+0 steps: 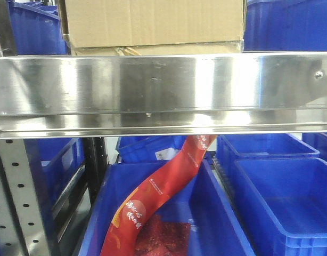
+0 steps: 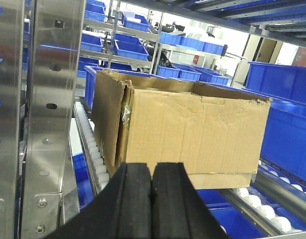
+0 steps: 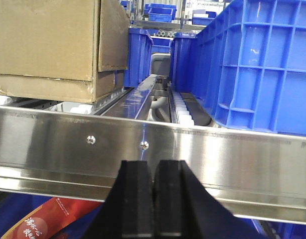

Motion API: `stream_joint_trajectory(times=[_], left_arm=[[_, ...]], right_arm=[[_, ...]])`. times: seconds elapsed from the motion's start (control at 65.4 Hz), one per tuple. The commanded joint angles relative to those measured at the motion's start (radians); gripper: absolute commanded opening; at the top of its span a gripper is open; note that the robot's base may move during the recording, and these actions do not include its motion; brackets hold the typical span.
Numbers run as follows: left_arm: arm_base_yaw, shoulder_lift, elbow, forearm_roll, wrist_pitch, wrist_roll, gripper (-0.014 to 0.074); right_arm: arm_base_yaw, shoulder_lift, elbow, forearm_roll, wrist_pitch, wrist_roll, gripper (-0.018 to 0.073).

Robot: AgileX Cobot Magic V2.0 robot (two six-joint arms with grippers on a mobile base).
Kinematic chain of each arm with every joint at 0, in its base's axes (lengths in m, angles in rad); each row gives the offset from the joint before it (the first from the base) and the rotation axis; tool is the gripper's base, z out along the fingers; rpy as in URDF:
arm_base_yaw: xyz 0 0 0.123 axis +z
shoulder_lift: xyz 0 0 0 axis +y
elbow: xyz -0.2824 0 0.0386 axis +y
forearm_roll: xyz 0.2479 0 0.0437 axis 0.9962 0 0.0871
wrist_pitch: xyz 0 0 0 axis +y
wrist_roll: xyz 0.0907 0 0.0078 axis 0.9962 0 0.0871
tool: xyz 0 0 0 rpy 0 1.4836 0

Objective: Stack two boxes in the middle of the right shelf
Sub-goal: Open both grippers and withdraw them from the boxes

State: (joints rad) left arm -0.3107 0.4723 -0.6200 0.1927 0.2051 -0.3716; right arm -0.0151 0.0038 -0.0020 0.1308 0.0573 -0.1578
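both tools (image 2: 152, 199) (image 3: 154, 199) are pressed together, empty, facing the stacked boxes (image 2: 188, 132) on the shelf (image 1: 163, 90).

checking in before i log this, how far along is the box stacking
Looks done: cardboard boxes sit one on another behind the steel front rail of the shelf; the seam between them shows in the front view. In hand: nothing, left hand and right hand are both shut and empty. Left: probably only backing away.
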Motion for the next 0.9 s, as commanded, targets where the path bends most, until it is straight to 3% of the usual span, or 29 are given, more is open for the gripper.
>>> stream_joint_trajectory(times=[0.0, 0.153, 0.291, 0.352, 0.474, 0.551, 0.78, 0.887], left_arm=[[0.001, -0.007, 0.002, -0.006, -0.019, -0.005, -0.0111], [0.001, -0.007, 0.002, 0.012, -0.021, -0.005, -0.0111], [0.015, -0.014, 0.009, 0.237, -0.014, 0.013, -0.0111], [0.045, -0.044, 0.042, 0.198, -0.014, 0.016, -0.0111], [0.140, -0.121, 0.187, 0.020, -0.033, 0.225, -0.0111], [0.197, -0.194, 0.295, -0.073, -0.041, 0.263, -0.0111], [0.318, -0.418, 0.528, -0.123, -0.049, 0.263, -0.0111], [0.346, -0.472, 0.607, -0.130, -0.129, 0.263, -0.0111]], right_arm=[[-0.002, -0.004, 0.002, -0.006, -0.014, 0.000, -0.0163], [-0.002, -0.004, 0.002, -0.006, -0.014, 0.000, -0.0163], [-0.002, -0.004, 0.002, -0.006, -0.014, 0.000, -0.0163], [-0.002, -0.004, 0.002, -0.006, -0.014, 0.000, -0.0163], [-0.002, -0.004, 0.002, -0.006, -0.014, 0.000, -0.0163], [-0.002, -0.004, 0.002, -0.006, -0.014, 0.000, -0.0163], [-0.002, -0.004, 0.002, -0.006, -0.014, 0.000, -0.0163], [-0.002, -0.004, 0.002, -0.006, -0.014, 0.000, -0.0163]])
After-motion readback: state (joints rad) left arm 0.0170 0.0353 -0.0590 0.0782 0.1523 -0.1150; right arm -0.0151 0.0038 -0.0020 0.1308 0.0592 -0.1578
